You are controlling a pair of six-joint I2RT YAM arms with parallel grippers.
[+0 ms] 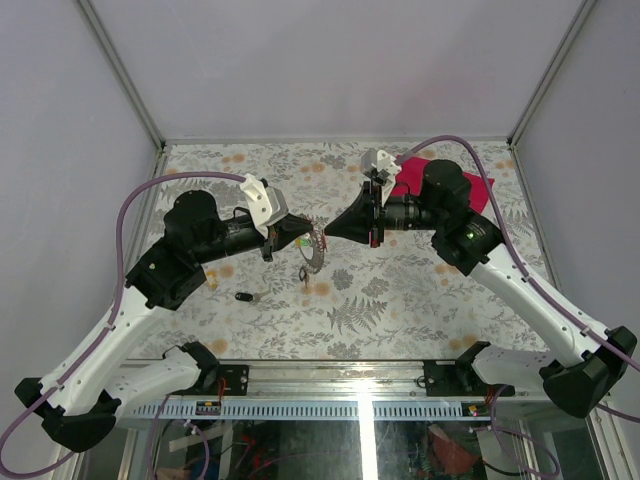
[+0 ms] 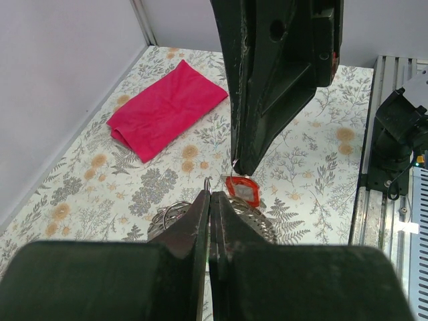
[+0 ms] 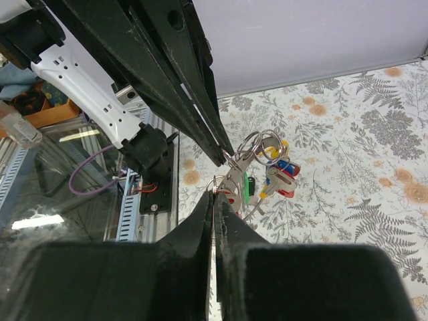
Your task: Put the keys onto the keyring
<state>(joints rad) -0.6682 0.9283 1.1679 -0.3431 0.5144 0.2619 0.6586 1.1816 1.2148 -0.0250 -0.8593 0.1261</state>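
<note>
The keyring, silvery rings with a chain-like strand, hangs above the table's middle between both gripper tips. My left gripper is shut on one of its thin rings. In the right wrist view the keyring carries yellow, blue and red tags and a green tag. My right gripper is shut on the small loop of a red-tagged key, right beside the left tip. A small black piece lies on the table to the left.
A folded red cloth lies at the back right, partly under the right arm. The metal rail with both arm bases runs along the near edge. Grey walls enclose the flowered tabletop.
</note>
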